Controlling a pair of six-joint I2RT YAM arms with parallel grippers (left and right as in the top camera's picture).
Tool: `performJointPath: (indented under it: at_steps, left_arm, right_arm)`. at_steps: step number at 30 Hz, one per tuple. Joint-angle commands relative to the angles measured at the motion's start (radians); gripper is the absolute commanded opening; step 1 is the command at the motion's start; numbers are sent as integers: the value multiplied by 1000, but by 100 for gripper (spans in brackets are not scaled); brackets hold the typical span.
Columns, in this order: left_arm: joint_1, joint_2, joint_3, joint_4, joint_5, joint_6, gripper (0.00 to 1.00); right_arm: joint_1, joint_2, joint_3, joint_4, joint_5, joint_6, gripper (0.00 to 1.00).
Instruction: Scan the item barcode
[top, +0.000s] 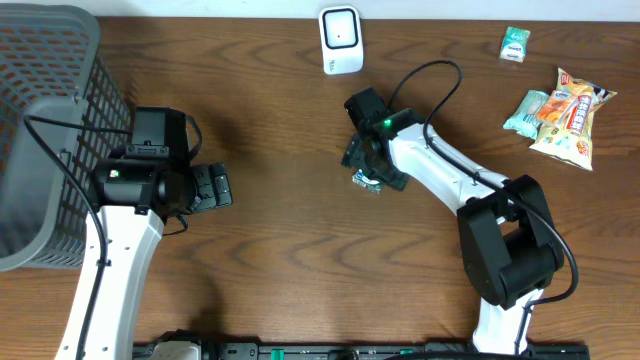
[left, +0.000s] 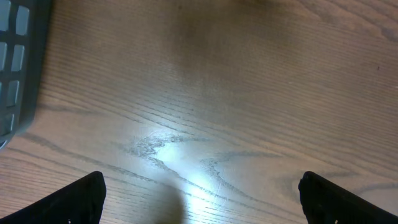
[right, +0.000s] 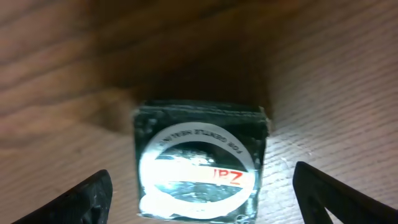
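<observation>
Plainly, the main risk sits at the right end effector (right: 200, 198). The dark green packet (right: 200, 162) lies flat and low on the tabletop (right: 336, 74), so fingers that close too high would likely slide over its soft top. Fingers that come in off-centre could nudge it aside instead of gripping it. A pinch across the round white label could also crumple the wrap or cover the barcode, whose position I cannot see from here.

That end effector stands wide, one finger on each side of the packet, with a gap on both sides and nothing held. The left end effector (left: 202, 199) is fully spread over bare wood beside the grey basket (top: 40, 130), and it too holds nothing. Further out, the white scanner (top: 340, 40) stands near the far edge, well apart from the packet. Snack bags (top: 565, 115) lie off to the right.
</observation>
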Motion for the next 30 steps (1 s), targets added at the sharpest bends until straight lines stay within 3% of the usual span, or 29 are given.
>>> performJointPath:
  at_steps: [1, 16, 28, 30]
  left_arm:
    - [-3, 3, -5, -2, -5, -9, 98]
    - [-3, 3, -5, -2, -5, -9, 98]
    - [-3, 3, -5, -2, -5, -9, 98]
    - [-3, 3, -5, -2, -5, -9, 98]
  right_arm:
    - [11, 9, -15, 0, 12, -12, 88]
    - [12, 9, -84, 46, 21, -35, 87]
    - [-1, 8, -93, 51, 8, -125, 55]
    - [-10, 8, -93, 51, 5, -145, 54]
